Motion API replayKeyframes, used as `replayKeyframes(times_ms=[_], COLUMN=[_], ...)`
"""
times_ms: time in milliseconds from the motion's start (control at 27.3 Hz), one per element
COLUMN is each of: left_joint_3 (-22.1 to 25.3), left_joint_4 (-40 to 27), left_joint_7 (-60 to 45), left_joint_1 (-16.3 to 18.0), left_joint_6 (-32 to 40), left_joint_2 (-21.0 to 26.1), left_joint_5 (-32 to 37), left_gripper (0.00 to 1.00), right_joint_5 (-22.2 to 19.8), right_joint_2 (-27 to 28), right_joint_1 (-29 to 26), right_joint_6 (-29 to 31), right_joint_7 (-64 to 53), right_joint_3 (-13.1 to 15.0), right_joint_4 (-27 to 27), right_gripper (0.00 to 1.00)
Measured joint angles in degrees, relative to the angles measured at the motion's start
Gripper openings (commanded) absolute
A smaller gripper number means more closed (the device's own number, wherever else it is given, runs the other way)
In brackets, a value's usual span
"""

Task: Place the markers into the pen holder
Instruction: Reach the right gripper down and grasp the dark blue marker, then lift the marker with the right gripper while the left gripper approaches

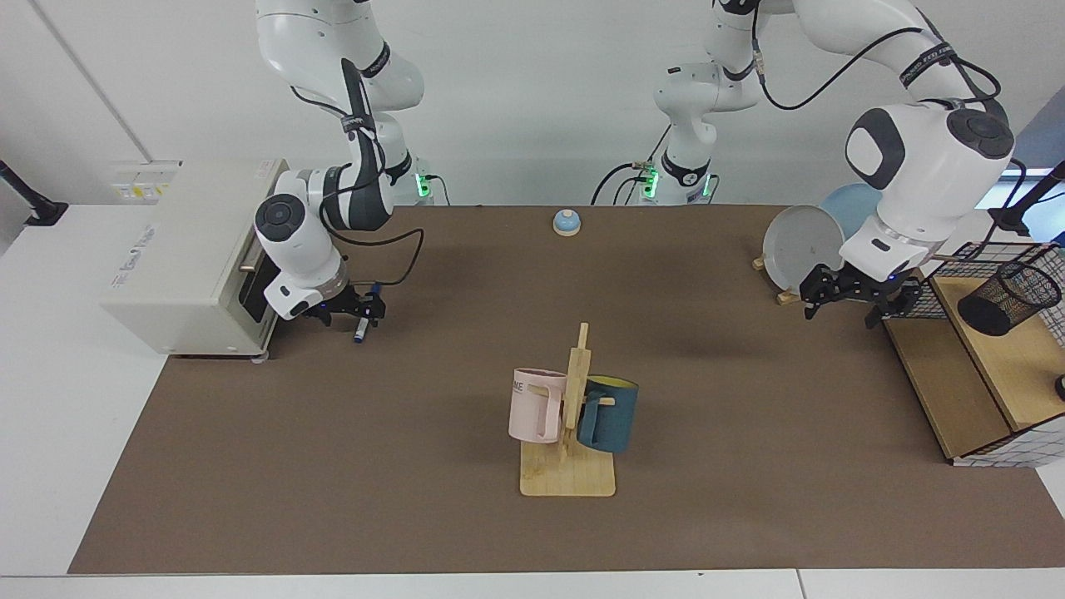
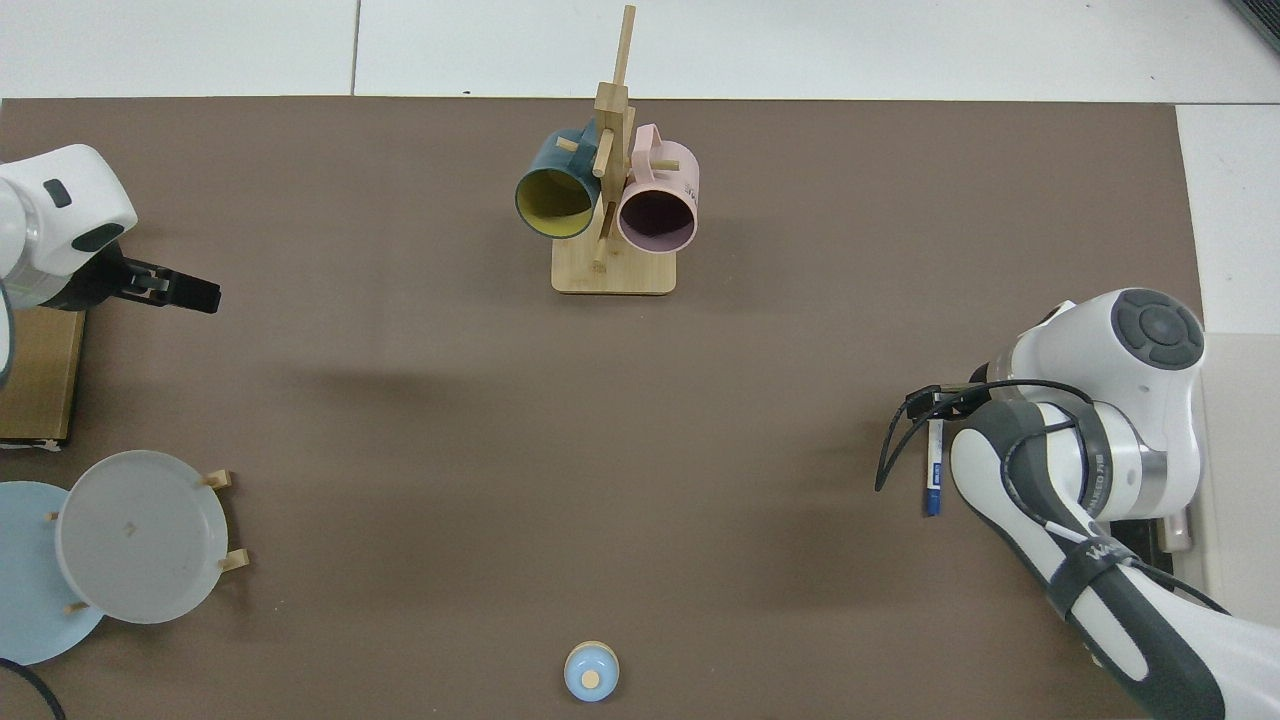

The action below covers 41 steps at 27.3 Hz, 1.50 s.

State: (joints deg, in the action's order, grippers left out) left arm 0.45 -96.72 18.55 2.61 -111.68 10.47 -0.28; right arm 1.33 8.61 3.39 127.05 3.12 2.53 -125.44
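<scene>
Two pincers, one down at the marker.
Right pincer (image 1: 356, 312) low on desk (image 1: 466, 532), straddling marker (image 2: 933, 480) near toaster oven (image 1: 179, 266); grip can't tell. Left pincer (image 1: 857, 295) spread wide, empty, beside rack w/ pen holder (image 1: 1008, 298).

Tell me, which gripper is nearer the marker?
Right. The right gripper is down over the marker; the left gripper hangs far across the table, near the pen holder.

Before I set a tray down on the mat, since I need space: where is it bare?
Bare: the wide stretch between the mug rack and marker, and between the rack and the wire basket. Crowded: by the toaster oven, where the right gripper meets the marker, and around the left gripper.
</scene>
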Motion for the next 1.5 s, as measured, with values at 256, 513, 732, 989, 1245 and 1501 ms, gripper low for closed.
replayKeyframes(times_ms=[256, 513, 732, 989, 1245, 1501], left_joint_3=[-0.3, -0.2, -0.3, -0.4, -0.4, -1.2], left_joint_4=[-0.5, -0.5, -0.5, -0.5, -0.4, -0.3], left_joint_7=[9.7, 19.4, 28.9, 36.6, 45.3, 53.6], left_joint_1=[0.0, 0.0, 0.0, 0.0, 0.0, -0.1], left_joint_6=[0.0, -0.1, -0.1, -0.1, -0.9, -1.0], left_joint_2=[-0.1, -0.1, -0.1, -0.2, -0.2, -0.5], left_joint_5=[0.0, 0.0, 0.0, -1.1, -1.2, -1.4], left_gripper=[1.00, 1.00, 1.00, 1.00, 1.00, 1.00], right_joint_5=[2.9, 2.9, 2.9, 3.4, 9.8, 15.9], right_joint_2=[1.0, 1.8, 1.8, 1.7, 1.7, 1.7], right_joint_1=[0.0, -0.9, -0.9, -0.8, -0.7, 1.7], right_joint_6=[0.8, 3.4, 3.6, 3.6, 2.1, -8.2], right_joint_7=[0.2, 0.2, 0.2, 0.2, 0.4, 14.2], right_joint_3=[0.1, 0.2, 0.2, 0.2, 0.0, -0.4], right_joint_4=[-0.5, -1.6, -1.8, -1.6, 0.7, 11.0], right_gripper=[0.99, 0.53, 0.00, 0.00, 0.00, 0.00])
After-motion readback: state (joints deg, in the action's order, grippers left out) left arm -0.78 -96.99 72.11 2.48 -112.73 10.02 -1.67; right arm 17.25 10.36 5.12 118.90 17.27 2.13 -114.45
